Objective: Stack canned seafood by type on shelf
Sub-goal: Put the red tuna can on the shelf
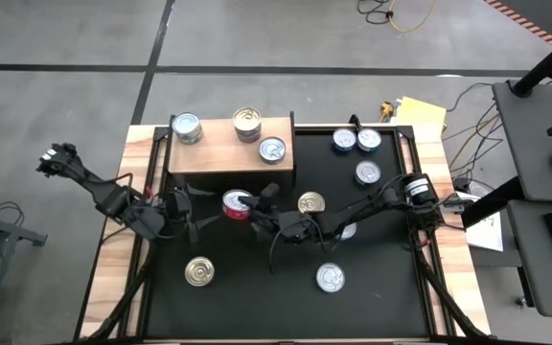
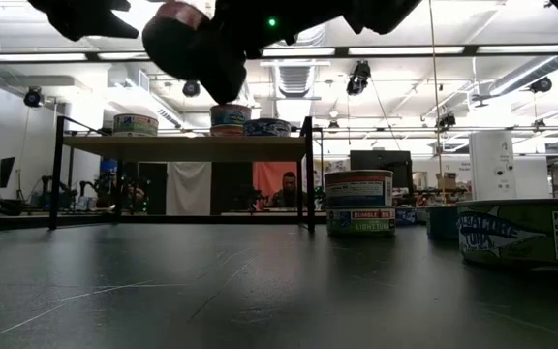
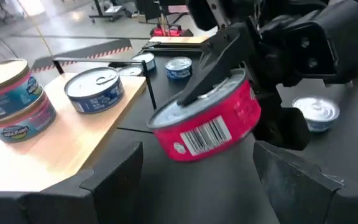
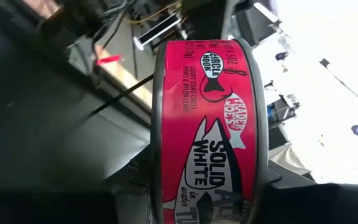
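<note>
Evidently, left of frame centre the left gripper (image 1: 188, 213) waits with fingers spread wide, while the right gripper (image 1: 253, 206) pinches the red-labelled can (image 1: 237, 203) top-to-bottom below the shelf (image 1: 233, 153): rigid, fairly light, slick metal.

A yellow pad (image 1: 420, 113) lies beside cables (image 1: 468, 144) off the table's corner.
</note>
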You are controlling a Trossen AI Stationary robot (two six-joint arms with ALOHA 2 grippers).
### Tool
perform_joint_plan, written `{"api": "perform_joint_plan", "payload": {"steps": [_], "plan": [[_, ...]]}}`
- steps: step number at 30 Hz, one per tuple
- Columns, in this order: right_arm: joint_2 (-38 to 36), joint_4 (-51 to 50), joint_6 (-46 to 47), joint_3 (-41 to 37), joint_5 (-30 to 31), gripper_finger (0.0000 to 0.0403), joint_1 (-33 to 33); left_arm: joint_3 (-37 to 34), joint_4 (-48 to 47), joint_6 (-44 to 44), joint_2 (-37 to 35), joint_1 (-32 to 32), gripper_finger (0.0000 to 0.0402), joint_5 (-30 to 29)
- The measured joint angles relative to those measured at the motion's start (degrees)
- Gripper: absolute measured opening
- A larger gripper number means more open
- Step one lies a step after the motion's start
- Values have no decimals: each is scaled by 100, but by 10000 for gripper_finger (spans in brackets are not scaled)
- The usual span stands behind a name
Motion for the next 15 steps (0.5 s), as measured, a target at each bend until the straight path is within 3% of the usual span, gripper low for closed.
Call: {"api": "perform_joint_plan", "payload": {"steps": [15], "plan": [[-2,13,-85,0,-80,123,25,395,-2,-267,646,2,288,-59]]}}
